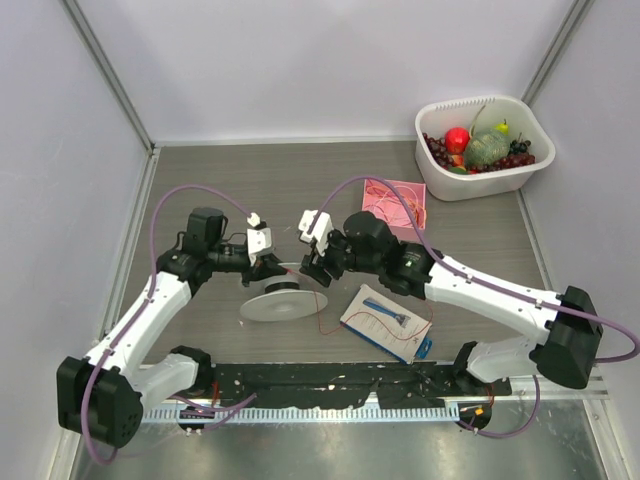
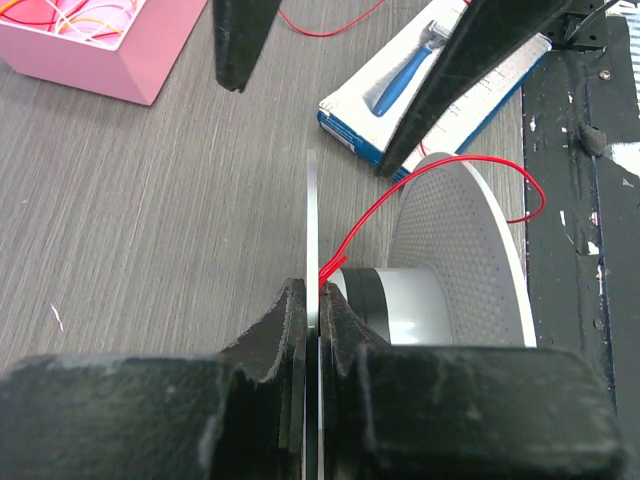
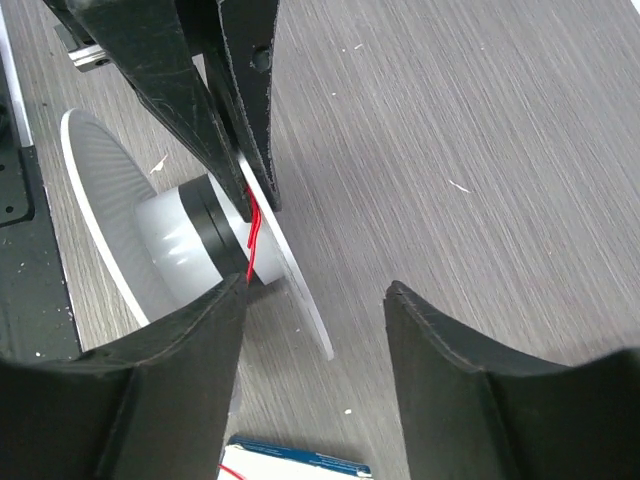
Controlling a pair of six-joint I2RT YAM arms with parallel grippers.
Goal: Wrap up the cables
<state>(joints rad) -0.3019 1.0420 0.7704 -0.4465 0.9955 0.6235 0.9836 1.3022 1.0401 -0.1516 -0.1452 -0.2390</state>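
The thin red wire (image 1: 319,318) runs from a grey spool (image 1: 283,303) to the right, over a blue-and-white package (image 1: 385,322). Some of the wire (image 2: 420,180) sits at my left gripper's fingertips. My left gripper (image 2: 313,290) is shut on the spool's thin flange (image 2: 312,220) and holds the spool on its edge. In the top view the left gripper (image 1: 268,265) is at the spool's far rim. My right gripper (image 3: 316,285) is open and empty; its jaws straddle the flange edge (image 3: 305,300) without touching it. It also shows in the top view (image 1: 312,268).
A pink box (image 1: 395,203) with loose wire strands lies behind the right arm. A white bin (image 1: 470,185) of fruit stands at the back right. A black rail (image 1: 330,385) runs along the near edge. Grey walls close in left and right.
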